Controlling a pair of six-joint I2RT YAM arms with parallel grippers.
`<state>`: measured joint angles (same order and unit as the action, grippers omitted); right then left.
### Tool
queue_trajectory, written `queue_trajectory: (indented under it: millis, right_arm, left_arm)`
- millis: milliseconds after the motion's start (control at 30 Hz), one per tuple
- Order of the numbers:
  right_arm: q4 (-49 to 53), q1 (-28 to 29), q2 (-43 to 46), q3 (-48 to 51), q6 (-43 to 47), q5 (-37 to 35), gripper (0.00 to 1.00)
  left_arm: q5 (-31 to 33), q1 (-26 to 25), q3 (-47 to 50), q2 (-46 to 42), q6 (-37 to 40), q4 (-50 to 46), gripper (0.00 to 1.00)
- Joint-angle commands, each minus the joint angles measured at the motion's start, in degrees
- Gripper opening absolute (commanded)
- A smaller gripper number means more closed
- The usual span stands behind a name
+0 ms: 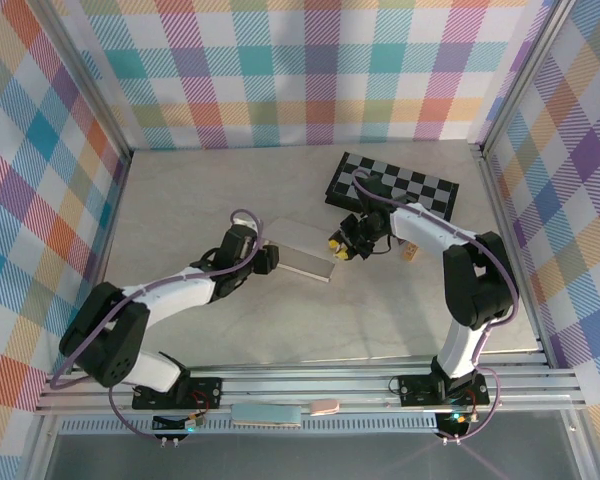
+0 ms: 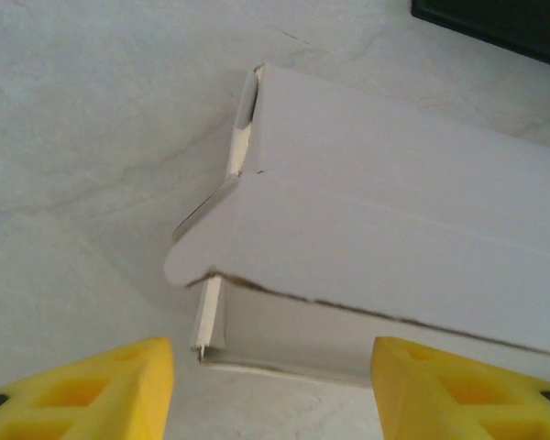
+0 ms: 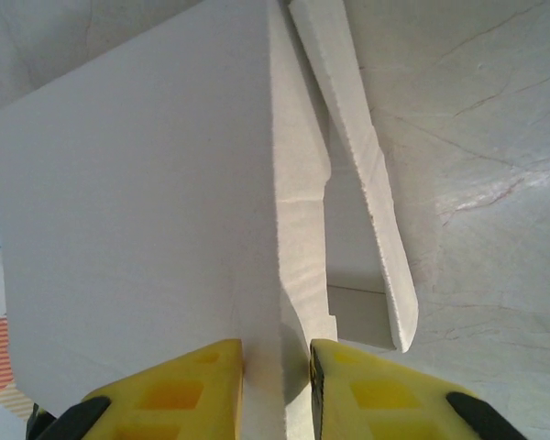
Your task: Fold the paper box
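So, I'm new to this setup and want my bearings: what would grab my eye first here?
The white paper box sits mid-table, partly folded, one flap jutting at its corner. The right arm's yellow fingers are partly open around one thin wall of it, while the left fingers stand apart just short of it. Behind it, a black-and-grey chequered board lies near the plaid back wall.

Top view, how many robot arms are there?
2. The left arm reaches the paper box's left end; the right arm reaches its right end, beside the checkerboard.
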<state>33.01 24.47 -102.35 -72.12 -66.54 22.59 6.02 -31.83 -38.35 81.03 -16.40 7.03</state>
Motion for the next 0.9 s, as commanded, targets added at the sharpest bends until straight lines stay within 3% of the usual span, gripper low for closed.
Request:
queue_trajectory:
  millis: [0,133,267,333,400,500,633,867]
  right_arm:
    - [0.7,0.1,-1.1,-0.1,1.8,-1.5,0.24]
    - [1.2,0.1,-1.8,-0.5,2.9,-2.1,0.23]
    - [1.9,0.1,-2.4,-1.4,4.4,-2.9,0.23]
    - [2.5,0.1,-2.8,-2.2,5.2,-3.2,0.23]
    - [3.5,0.1,-3.3,-3.1,6.4,-3.5,0.22]
    - [4.2,0.1,-4.0,-4.3,7.9,-3.9,0.22]
    - [5.5,0.0,-5.2,-6.0,9.9,-4.2,0.22]
    - [5.6,-0.1,-7.7,-7.8,11.5,-2.9,0.23]
  left_arm:
    - [-3.8,-0.8,1.5,-5.9,-5.5,-4.9,0.59]
    - [-5.7,-1.7,0.6,-14.3,-13.3,-12.4,0.57]
    - [-3.9,-1.1,-8.9,-19.2,-18.7,-27.8,0.6]
    - [-5.1,2.3,-16.0,-15.6,-19.9,-37.1,0.61]
    - [-12.0,7.9,-23.7,-7.4,-18.6,-43.5,0.59]
    - [-18.8,11.0,-33.3,3.9,-14.0,-47.4,0.58]
    - [-23.0,11.8,-43.5,16.8,-7.8,-49.7,0.56]
    - [-25.2,12.6,-49.8,28.0,-3.5,-49.7,0.55]
